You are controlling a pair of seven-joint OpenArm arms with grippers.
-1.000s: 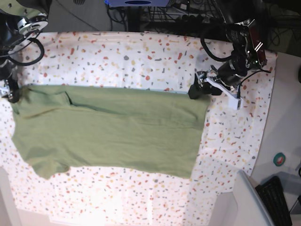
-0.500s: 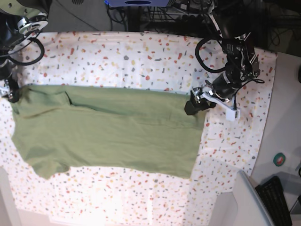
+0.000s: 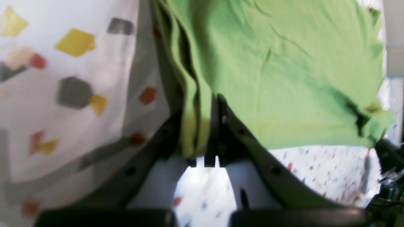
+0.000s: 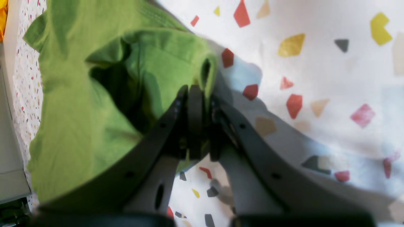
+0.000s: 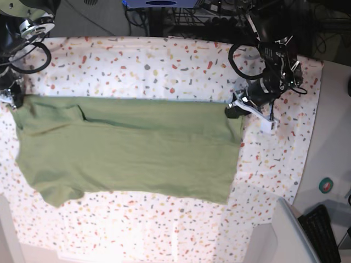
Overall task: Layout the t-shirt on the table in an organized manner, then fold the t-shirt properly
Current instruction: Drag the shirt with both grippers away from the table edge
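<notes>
an olive-green t-shirt [image 5: 137, 148] lies spread across a speckled white bench [image 5: 148, 230], gripped at both far corners by a two-armed robot. the left jaws [image 3: 206, 135] are closed on a fold of the green cloth, which stands up in a narrow ridge between the fingertips. the right jaws [image 4: 200, 126], at the opposite end of the same edge, are also shut on the fabric, with a loose fold bulging just beside them. the edge between the two arms runs nearly straight, while a diagonal crease crosses the upper part of the shirt. at the near side, a rumpled bit of cloth juts out at one corner. a round green-and-red object [image 5: 326, 185] sits beside the bench, on the side of the left arm.
</notes>
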